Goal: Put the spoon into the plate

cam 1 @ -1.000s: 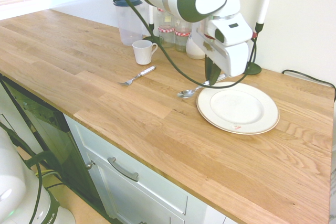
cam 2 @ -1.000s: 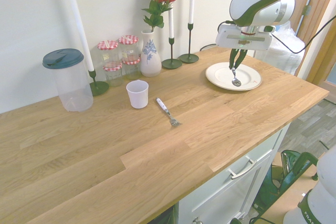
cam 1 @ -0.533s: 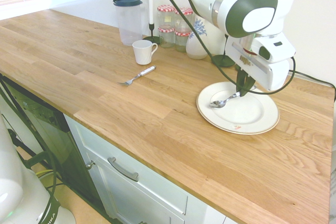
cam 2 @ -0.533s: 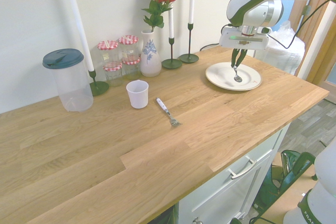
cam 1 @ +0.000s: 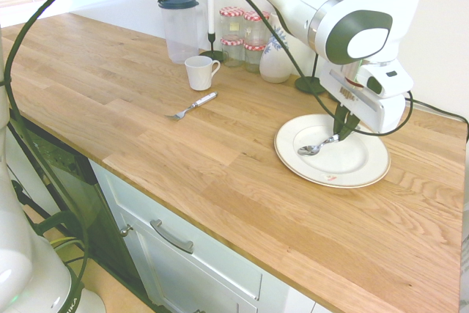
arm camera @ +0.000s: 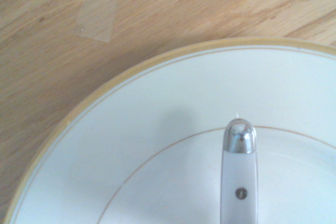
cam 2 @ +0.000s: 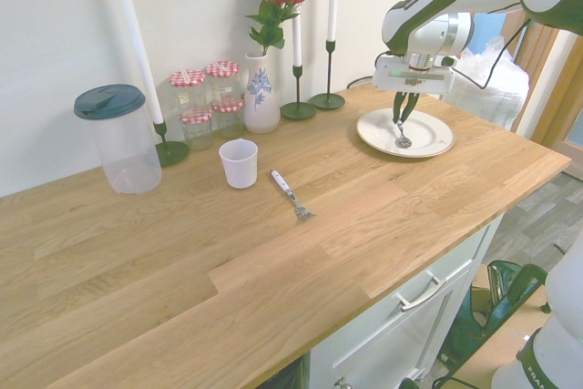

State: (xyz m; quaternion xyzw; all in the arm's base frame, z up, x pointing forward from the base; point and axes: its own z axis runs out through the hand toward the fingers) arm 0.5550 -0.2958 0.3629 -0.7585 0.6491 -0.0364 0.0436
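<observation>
The white plate (cam 1: 352, 168) with a small red mark near its edge lies on the wooden counter at the right; it is also seen in the second exterior view (cam 2: 428, 144) and fills the wrist view (arm camera: 131, 145). My gripper (cam 1: 343, 128) hangs low over the plate, shut on the handle of the spoon (cam 1: 314, 147). The spoon's shiny bowl points down and left, just over the plate's inner surface (cam 2: 401, 140). The pale spoon handle (arm camera: 239, 182) shows in the wrist view above the plate.
A fork (cam 1: 192, 106) with a pale handle lies mid-counter, with a white cup (cam 1: 199, 72) behind it. A lidded clear jug (cam 1: 177, 28), jars (cam 1: 233, 38), a vase with a rose (cam 2: 262, 88) and candlesticks (cam 2: 328, 97) line the back wall.
The gripper carried the spoon from the plate's left edge rightward over the plate and lowered it; the spoon's bowl now hangs close above the plate's inside.
</observation>
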